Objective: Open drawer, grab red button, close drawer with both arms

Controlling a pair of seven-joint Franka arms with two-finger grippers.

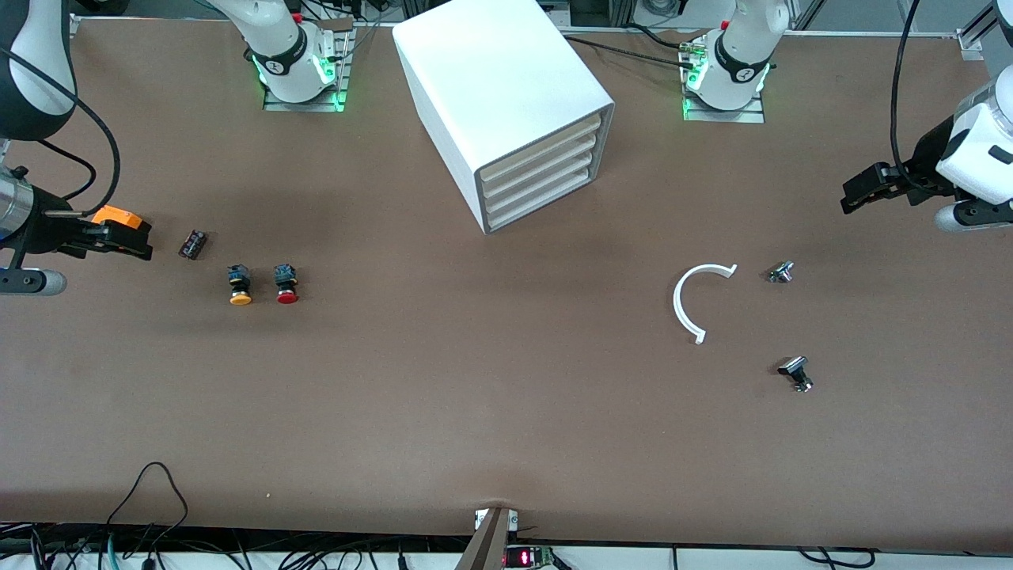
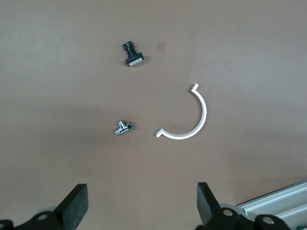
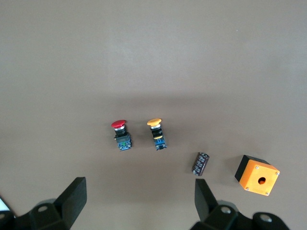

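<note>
Your left tool point(image 2: 140, 206) hung wide open over bare counter point(image 1: 506, 412) at left arm's end, gripping nothing, touching nothing. Your right tool point(image 3: 139, 203) likewise spread wide, empty, above counter at right arm's end, over orange box point(image 1: 119, 218). Button point(image 1: 286, 284), red cap, lay on counter beside orange-capped button point(image 1: 240, 286), toward right arm's end. All four drawers shut in cabinet point(image 1: 506, 95); drawer point(image 1: 540, 180) fronts flush. White arc piece point(image 1: 687, 305) lay near two small metal parts.
</note>
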